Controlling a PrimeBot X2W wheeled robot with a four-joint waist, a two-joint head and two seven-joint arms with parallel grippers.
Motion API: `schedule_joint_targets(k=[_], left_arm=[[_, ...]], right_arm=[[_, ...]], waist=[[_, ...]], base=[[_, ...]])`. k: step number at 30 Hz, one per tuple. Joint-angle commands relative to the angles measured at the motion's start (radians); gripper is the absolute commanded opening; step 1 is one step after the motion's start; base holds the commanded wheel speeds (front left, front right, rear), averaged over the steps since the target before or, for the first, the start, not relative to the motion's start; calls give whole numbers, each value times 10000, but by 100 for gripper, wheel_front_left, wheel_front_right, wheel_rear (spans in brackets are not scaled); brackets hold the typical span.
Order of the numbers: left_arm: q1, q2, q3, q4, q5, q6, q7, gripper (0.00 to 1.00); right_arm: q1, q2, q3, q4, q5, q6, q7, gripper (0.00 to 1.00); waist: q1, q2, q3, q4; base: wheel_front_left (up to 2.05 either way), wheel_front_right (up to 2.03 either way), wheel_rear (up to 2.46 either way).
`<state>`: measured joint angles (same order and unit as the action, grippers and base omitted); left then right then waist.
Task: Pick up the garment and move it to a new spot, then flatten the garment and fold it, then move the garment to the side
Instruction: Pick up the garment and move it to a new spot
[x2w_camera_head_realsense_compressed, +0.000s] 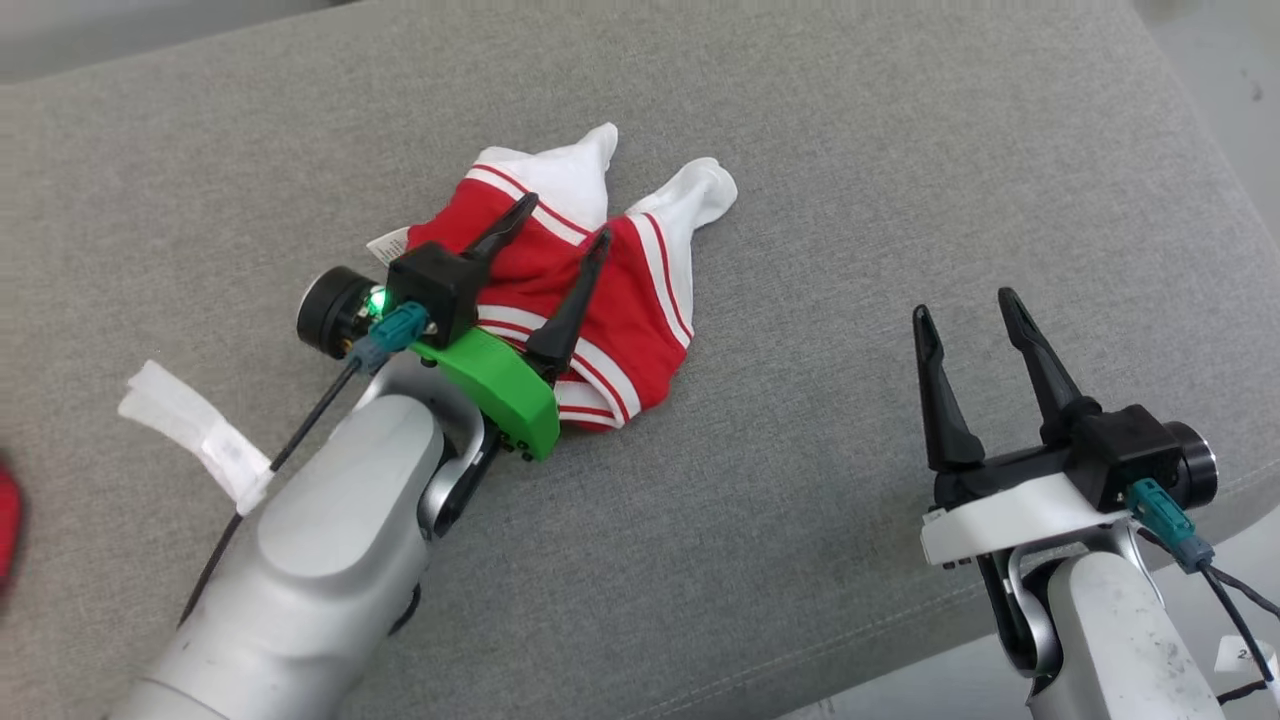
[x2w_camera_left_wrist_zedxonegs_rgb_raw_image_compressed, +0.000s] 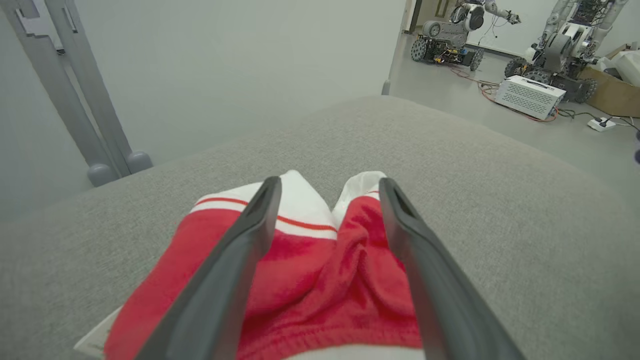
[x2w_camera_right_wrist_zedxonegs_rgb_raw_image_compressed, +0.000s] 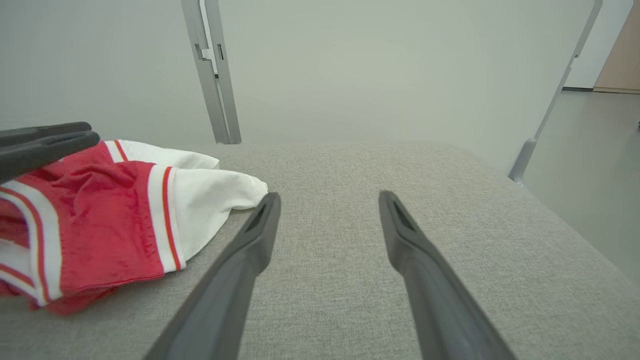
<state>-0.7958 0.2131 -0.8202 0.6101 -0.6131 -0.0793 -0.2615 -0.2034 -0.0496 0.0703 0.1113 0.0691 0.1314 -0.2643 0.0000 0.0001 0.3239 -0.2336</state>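
Head view: left gripper (x2w_camera_head_realsense_compressed: 566, 218) spread above crumpled garment (x2w_camera_head_realsense_compressed: 630, 310), right gripper (x2w_camera_head_realsense_compressed: 962, 304) spread idle; flattening apparently next, requiring edge pinches.

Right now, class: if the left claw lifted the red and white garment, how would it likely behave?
Probably floppy: the garment lies crumpled in soft folds, so it would likely sag from the left claw. It looks thin, so probably light. Pushed, it may bunch rather than slide on the coarse grey cushion.
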Motion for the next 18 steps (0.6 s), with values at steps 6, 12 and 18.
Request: schedule_joint_targets(k=[6, 12, 18], left_arm=[[2494, -52, 1781, -1699, 939, 711, -41, 100], [4935, -395, 3675, -3087, 1671, 1137, -31, 100], [6799, -853, 5323, -4037, 2716, 1298, -32, 100]], right_arm=[[635, -19, 266, 248, -277, -14, -2, 100], [1200, -20, 422, 392, -355, -14, -2, 100], [1638, -20, 427, 489, -386, -14, -2, 100]], waist=[[0, -1, -1826, 1093], [0, -1, -2842, 1536], [0, -1, -3445, 1946]], base=[[0, 0, 0], [0, 0, 0], [0, 0, 0]])
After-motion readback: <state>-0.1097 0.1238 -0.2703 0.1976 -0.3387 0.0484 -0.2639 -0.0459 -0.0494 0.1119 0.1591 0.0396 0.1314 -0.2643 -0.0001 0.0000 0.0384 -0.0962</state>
